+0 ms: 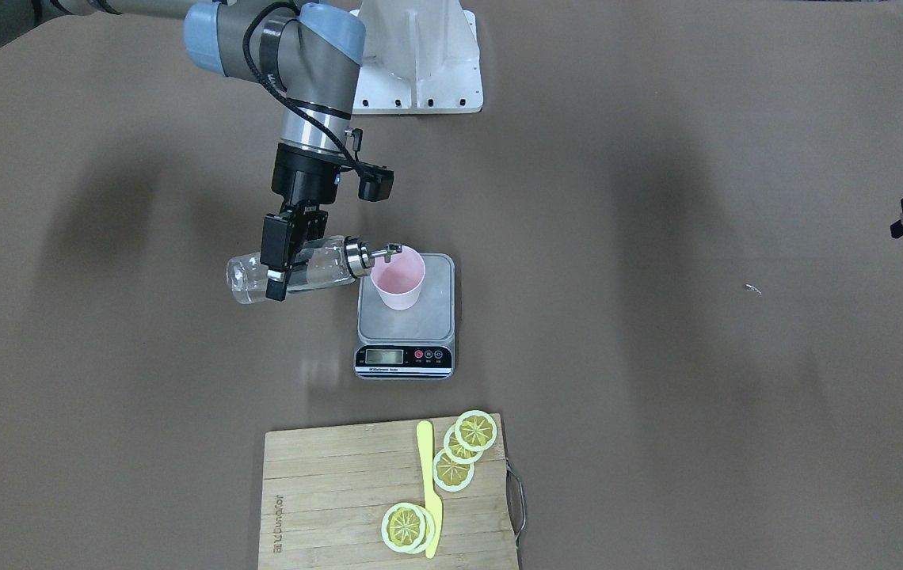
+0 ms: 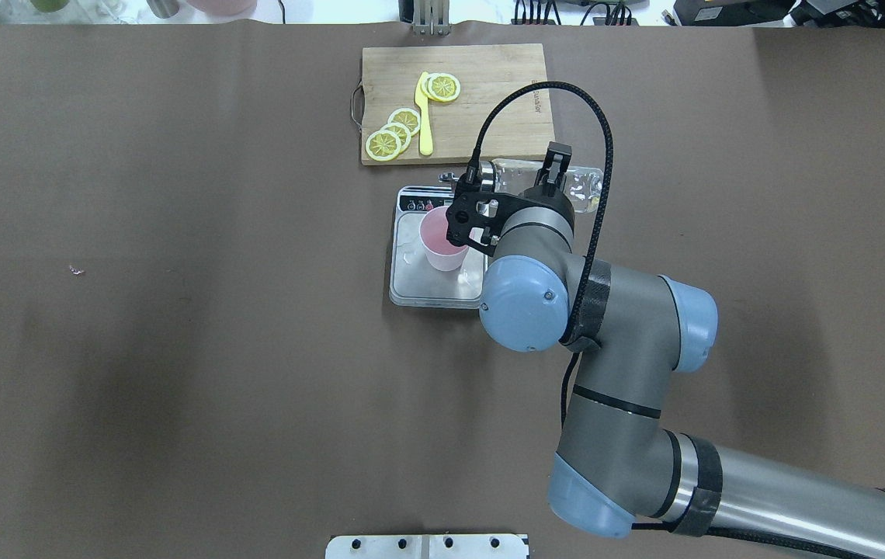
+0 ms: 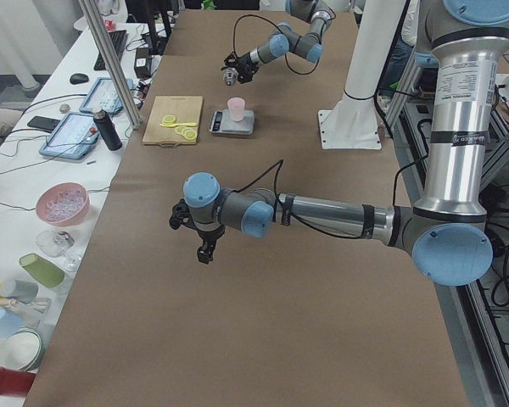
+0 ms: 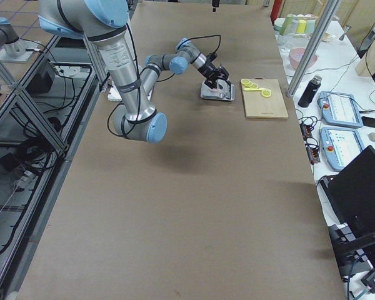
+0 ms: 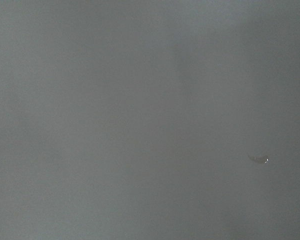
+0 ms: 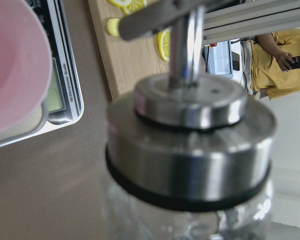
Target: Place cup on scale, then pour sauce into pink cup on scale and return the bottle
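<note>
Right gripper (image 1: pixel 280 269) pinching the tilted bottle (image 1: pixel 326 267), spout at the pink cup (image 1: pixel 398 279) rim.
A slight misalignment could spill onto the scale (image 1: pixel 440 315).

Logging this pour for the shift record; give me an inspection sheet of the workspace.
Surface: brown table, one small white speck.
Job's things: pink cup upright on scale; glass bottle tipped near level, spout over cup rim.
Clutter: cutting board with lemon slices and yellow knife.
Pincers: right pincer shut on bottle; left pincer hangs over bare table, state unclear.
Cables: black cable loops over right wrist.
Surroundings: person in yellow beyond table.
</note>
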You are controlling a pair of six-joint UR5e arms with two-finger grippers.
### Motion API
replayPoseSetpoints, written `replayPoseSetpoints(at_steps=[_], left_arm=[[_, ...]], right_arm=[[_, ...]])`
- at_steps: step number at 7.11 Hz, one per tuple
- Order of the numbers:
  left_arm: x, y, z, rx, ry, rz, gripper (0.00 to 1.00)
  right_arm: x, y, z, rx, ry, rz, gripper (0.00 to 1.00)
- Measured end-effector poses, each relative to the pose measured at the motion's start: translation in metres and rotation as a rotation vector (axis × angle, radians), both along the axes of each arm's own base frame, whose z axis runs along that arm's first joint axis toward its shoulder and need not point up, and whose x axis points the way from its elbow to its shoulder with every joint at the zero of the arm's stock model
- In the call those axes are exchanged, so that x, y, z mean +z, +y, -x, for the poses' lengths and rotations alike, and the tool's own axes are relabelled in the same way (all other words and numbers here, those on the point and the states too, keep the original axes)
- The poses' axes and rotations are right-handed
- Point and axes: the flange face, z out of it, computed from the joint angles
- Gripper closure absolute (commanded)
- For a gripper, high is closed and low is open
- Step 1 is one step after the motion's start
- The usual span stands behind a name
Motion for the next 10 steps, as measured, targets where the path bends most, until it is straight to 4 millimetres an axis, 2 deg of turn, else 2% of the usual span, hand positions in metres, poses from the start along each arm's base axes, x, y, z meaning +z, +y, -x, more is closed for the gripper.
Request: replayPoseSetpoints(at_steps=[2,5,8,10], left_arm=[[-0.008,-0.008,0.007,-0.016,0.001,-0.006,0.01],[-0.019,-0.017,0.013,-0.030,0.003,-0.016,0.01],[-0.029,-0.023,0.017,-0.037,0.018,-0.008,0.01],[-0.039,-0.031,0.017,-0.037,0.019,-0.028,0.01]], right_arm=[[-0.001,0.010,-0.020,0.002,-0.190,0.032,0.94],[0.015,0.014,-0.057,0.025,-0.454,0.118,0.94],[0.038,0.013,-0.092,0.059,-0.770,0.207,0.94],[0.064,0.013,-0.118,0.065,-0.929,0.204,0.92]])
